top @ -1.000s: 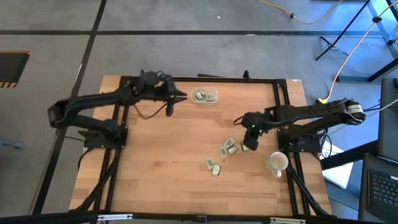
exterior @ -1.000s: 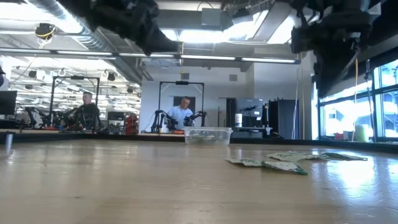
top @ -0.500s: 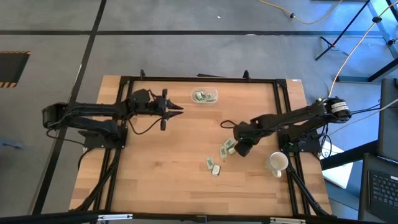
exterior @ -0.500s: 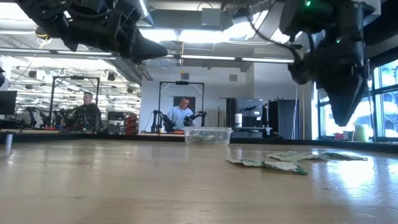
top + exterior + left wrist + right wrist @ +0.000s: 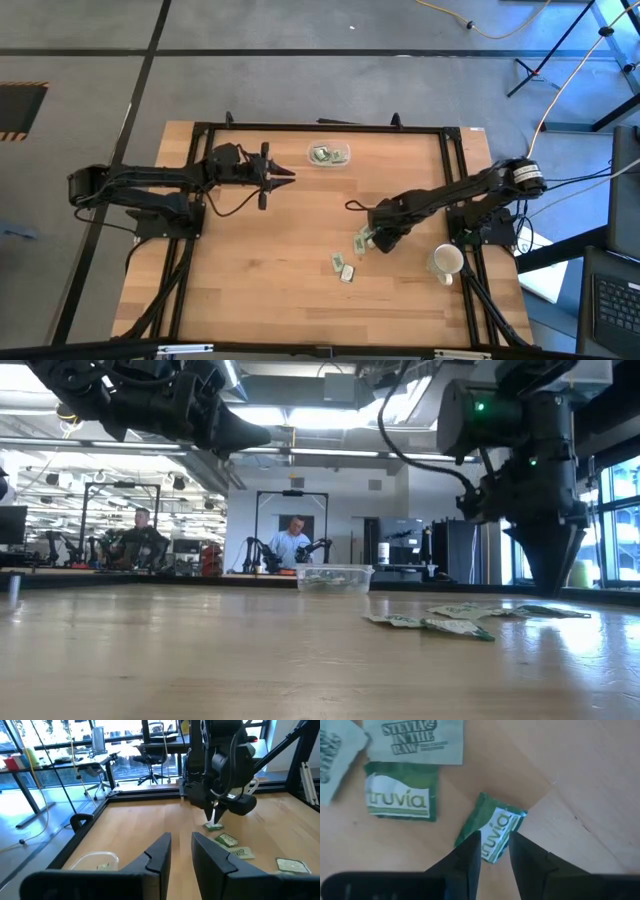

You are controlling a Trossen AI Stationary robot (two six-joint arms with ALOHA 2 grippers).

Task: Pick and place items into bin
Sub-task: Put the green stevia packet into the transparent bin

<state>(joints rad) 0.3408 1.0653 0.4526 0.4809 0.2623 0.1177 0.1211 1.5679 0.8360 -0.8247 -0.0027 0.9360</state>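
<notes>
- High view: you are working a pale wooden table (image 5: 270, 270) on a grey floor. Take the bin (image 5: 327, 154), at the table's far edge, as your landmark. It already holds a few packets. The remaining loose packets (image 5: 345, 266) lie well apart from the bin, toward the near right, with a white cup (image 5: 445, 262) to their right.
- High view, change: in the last second your right gripper (image 5: 372, 239) came down lower over the packet cluster. The left gripper (image 5: 285, 175) pulled back from the bin and now waits just beside it, on its left. Judgement: a pick is imminent.
- Low view: the room behind shows seated people at benches. The right gripper (image 5: 548, 565) hangs point-down close above the packets; contact cannot be confirmed here.
- Left wrist view: the left fingers (image 5: 160, 851) stand parted with nothing between them. The bin's rim (image 5: 95, 856) shows just beside them.
- Right wrist view: the right fingers (image 5: 465, 860) straddle a green Truvia packet (image 5: 492, 832), with a narrow gap and not yet pinching. Other packets lie near.
</notes>
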